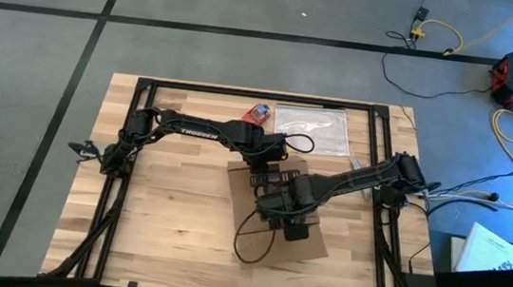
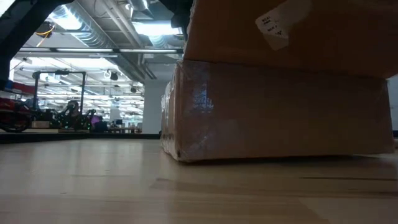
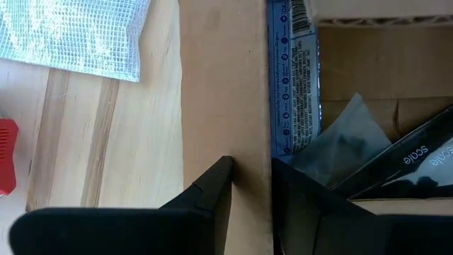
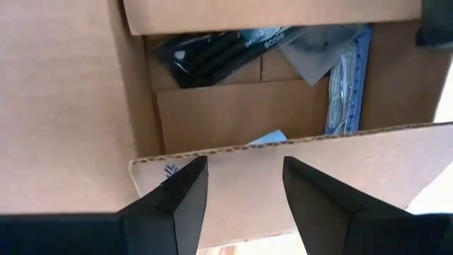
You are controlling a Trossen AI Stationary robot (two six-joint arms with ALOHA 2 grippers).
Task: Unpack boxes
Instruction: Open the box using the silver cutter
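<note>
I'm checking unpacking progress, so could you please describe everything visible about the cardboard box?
The cardboard box is shallow, brown and corrugated, with shiny clear tape on its side and a white label on a raised flap. It sits flat on the wooden table, near the middle, opened. Inside lie a black packet and a blue-edged printed packet. The left tool pinches one flap; the right tool straddles another flap's edge.

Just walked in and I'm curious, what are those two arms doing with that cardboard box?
Both arms are working over the open brown box at mid-table. The left end effector is shut on one flap, and the right end effector straddles another flap. Packaged items are still inside.
</note>
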